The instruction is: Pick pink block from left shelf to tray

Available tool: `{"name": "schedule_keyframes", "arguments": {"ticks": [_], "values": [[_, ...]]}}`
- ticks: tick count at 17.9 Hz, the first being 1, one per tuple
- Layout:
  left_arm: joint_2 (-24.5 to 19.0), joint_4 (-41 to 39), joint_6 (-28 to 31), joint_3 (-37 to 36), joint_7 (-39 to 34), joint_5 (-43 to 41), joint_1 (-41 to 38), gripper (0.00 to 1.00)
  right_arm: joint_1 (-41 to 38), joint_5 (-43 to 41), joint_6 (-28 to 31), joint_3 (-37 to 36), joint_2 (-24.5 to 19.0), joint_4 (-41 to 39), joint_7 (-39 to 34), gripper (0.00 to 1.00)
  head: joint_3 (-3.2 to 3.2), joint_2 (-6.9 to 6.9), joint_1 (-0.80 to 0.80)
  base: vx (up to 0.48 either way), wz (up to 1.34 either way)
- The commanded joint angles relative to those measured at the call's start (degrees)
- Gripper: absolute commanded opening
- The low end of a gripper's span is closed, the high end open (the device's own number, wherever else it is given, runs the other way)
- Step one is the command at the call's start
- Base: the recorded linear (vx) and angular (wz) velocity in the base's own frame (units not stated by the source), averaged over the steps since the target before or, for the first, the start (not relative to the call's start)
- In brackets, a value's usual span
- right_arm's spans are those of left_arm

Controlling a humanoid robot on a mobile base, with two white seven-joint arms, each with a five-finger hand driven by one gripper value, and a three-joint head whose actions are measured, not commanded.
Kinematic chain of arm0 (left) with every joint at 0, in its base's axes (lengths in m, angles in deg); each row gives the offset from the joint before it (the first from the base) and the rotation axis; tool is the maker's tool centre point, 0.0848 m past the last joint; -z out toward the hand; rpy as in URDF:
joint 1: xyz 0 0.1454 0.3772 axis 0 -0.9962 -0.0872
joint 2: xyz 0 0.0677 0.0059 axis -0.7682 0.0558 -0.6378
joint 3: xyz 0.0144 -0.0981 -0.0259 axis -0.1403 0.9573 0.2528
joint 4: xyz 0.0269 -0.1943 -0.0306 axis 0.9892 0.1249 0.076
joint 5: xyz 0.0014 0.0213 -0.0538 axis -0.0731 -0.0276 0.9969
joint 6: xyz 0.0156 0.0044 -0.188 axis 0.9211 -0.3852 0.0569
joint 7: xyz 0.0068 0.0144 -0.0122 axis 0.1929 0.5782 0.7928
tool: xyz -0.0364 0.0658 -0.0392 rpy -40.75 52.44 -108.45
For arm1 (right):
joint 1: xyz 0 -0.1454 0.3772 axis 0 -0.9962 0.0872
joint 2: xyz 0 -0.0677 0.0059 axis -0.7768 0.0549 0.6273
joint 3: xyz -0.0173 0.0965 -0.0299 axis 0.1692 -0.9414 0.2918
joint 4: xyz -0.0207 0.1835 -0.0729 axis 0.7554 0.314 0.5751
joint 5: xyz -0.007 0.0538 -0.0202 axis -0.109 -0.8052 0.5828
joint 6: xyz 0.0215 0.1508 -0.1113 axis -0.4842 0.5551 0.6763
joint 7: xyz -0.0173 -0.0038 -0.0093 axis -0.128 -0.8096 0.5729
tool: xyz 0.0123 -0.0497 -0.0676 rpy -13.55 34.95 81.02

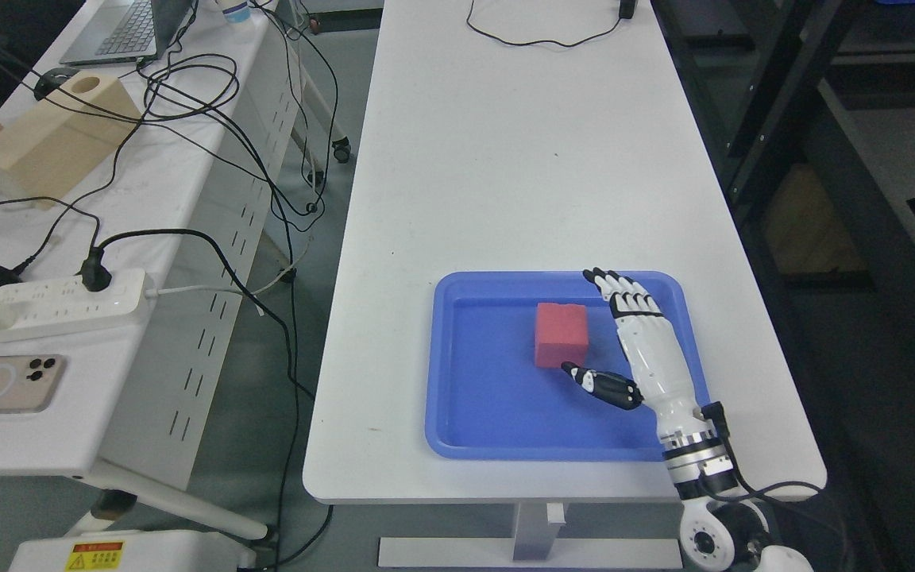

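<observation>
White desk [521,159] fills frame center; blue tray [473,413] sits at its lower middle, black cable [541,40] at top edge.

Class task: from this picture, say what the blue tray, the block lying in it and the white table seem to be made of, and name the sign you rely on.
Blue rectangular tray: probably moulded plastic, with a smooth, slightly glossy floor and rounded raised rim.
Pinkish-red cube block: looks like foam or sponge, matte with soft edges; painted wood cannot be ruled out.
White rectangular table: likely laminated board, flat with a faint sheen and small scuff marks.
</observation>
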Motion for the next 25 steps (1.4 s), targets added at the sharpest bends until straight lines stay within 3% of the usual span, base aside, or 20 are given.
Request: {"name": "schedule_keyframes", "arguments": {"ticks": [1, 6, 16, 25], "values": [[-1.0, -1.0, -0.02, 0.0, -0.02, 0.0, 1.67, 1.0, 0.66, -22.55, -3.13, -7.48, 1.0, -0.42, -0.09, 0.99, 0.0, 0.0, 0.0, 0.0, 0.0], [-1.0, -1.0, -0.02, 0.0, -0.02, 0.0, 1.76, 1.0, 0.14, -43.49, -9.72, -9.95, 1.0, -0.43, -8.53, 0.99, 0.0, 0.0, 0.0, 0.0, 0.0], [-1.0, -1.0, -0.02, 0.0, -0.02, 0.0, 1.67, 1.0, -0.13, -48.34, -10.09, -13.03, 1.0, -0.69, -8.44, 0.99, 0.0, 0.0, 0.0, -0.051, 0.0], [-1.0, -1.0, -0.02, 0.0, -0.02, 0.0, 1.67, 1.0, -1.71, -48.87, 5.62, -13.29, 1.0, -0.95, -9.49, 0.99, 0.0, 0.0, 0.0, -0.132, 0.0]]}}
